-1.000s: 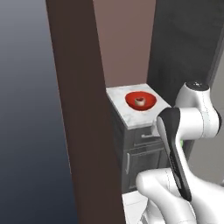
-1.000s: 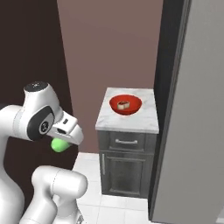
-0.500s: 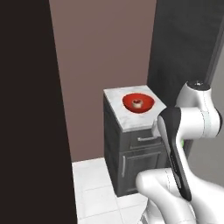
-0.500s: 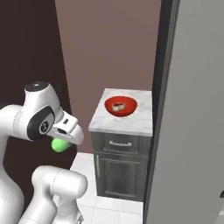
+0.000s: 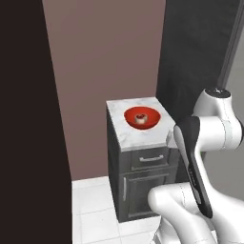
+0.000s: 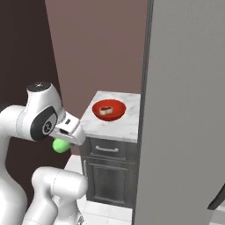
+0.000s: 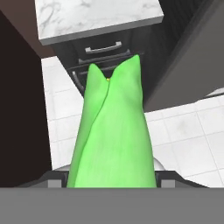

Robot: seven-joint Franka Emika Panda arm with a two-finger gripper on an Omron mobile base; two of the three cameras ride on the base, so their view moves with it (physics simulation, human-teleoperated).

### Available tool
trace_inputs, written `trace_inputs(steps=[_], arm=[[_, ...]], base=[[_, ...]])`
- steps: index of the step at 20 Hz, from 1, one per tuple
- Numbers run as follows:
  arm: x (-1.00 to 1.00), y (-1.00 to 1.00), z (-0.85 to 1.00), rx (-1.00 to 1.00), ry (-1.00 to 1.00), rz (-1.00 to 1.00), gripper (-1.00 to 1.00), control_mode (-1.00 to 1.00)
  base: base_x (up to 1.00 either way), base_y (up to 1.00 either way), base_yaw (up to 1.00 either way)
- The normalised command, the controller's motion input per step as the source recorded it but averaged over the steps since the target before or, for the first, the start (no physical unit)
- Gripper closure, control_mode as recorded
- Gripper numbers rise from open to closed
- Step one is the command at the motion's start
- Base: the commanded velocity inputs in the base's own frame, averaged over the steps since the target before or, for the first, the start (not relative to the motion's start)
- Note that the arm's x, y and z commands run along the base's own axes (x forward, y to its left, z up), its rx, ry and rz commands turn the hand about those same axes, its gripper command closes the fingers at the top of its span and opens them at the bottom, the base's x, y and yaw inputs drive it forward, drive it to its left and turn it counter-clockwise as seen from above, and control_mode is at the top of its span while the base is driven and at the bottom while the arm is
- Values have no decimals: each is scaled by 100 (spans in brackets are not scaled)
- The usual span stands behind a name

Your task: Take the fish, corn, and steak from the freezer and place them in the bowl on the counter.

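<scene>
Hand grips the corn, fingers partway apart w/ the husk wedged between them. In the hand view the corn's long axis runs straight out from the hand, its split tip pointing at the drawer front below the desk. Matte bright-green husk, smooth, tapered, a fleck of yellow at the notch.

Key relation: bowl sits up on the desk, higher than the hand and fwd of it, to the robot's right in the right base view; hand hangs low by the cabinet's left side, well apart from the rim. Likely needs a lift, then reach over the rim.

Bowl glossy red, shallow, round, w/ a brownish piece already in it, can't tell which food. Desk is white marble, grey veins, on a dark cabinet w/ silver handles. Freezer stands just right of the desk, flat pale-grey face.
</scene>
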Motion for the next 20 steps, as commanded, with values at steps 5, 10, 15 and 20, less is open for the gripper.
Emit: trace_inputs(steps=[5,10,15,20], arm=[[0,0,0,0,0,0,100,100],[0,0,0,0,0,0,100,100],[0,0,0,0,0,0,100,100],[0,0,0,0,0,0,100,100]], base=[[42,11,-2],[46,4,-3],[46,0,-5],[46,3,0]])
